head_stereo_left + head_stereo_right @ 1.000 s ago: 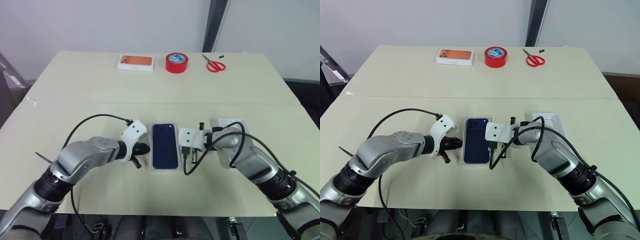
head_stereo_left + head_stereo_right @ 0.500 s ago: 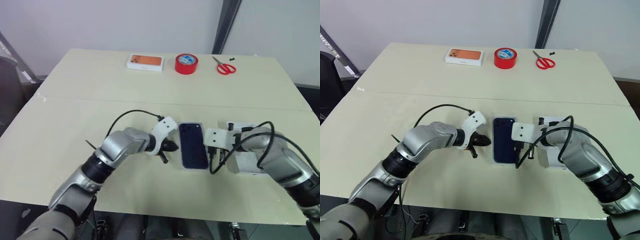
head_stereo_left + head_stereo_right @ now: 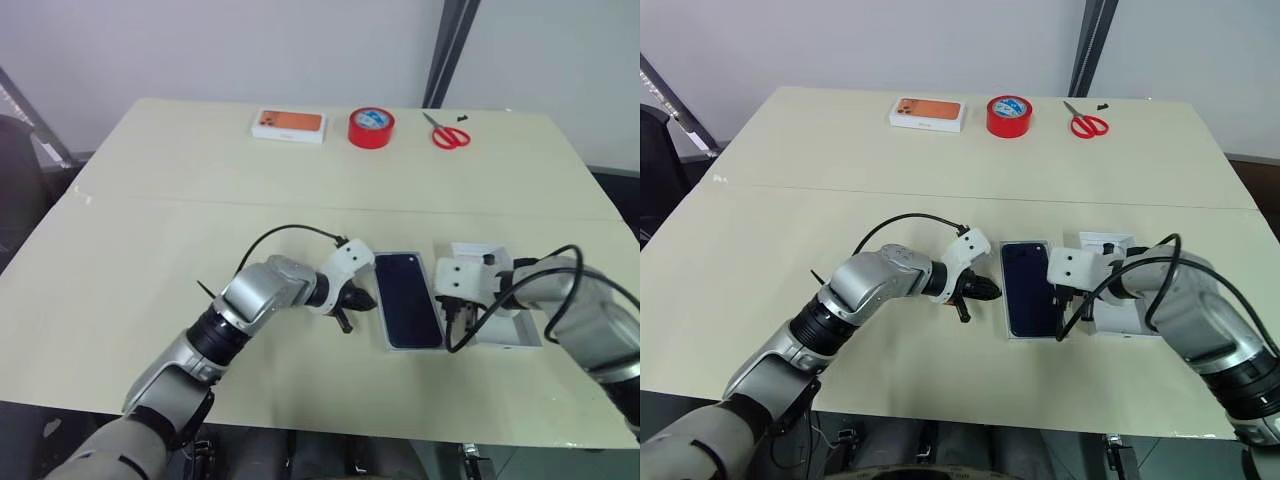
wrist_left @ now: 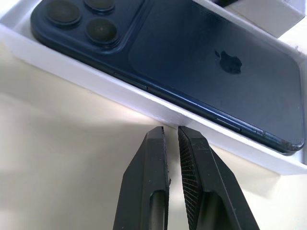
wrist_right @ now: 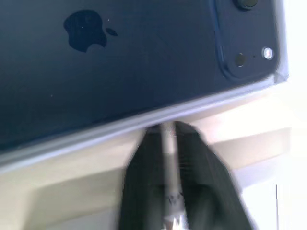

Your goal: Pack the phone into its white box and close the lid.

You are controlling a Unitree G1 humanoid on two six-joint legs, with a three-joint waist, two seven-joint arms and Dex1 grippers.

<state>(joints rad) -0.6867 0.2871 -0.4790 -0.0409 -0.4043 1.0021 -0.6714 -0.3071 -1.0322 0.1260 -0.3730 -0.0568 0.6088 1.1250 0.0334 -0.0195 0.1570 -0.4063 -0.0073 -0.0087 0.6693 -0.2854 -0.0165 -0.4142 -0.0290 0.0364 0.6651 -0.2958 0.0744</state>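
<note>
The dark navy phone lies back-up inside the shallow white box, its camera cluster at the far end. My left gripper is shut, and its tips rest against the box's long left wall. My right gripper is at the box's opposite long side, close to the rim. Just beyond it the white lid lies on the table, partly covered by that gripper and its cable.
An orange-topped white box, a red tape roll and red scissors line the far edge of the beige table. A seam crosses the tabletop ahead of the box.
The box with the phone has slid to the right and turned slightly, with my left gripper following against its wall. My right gripper has drawn back to the right, toward the lid.
</note>
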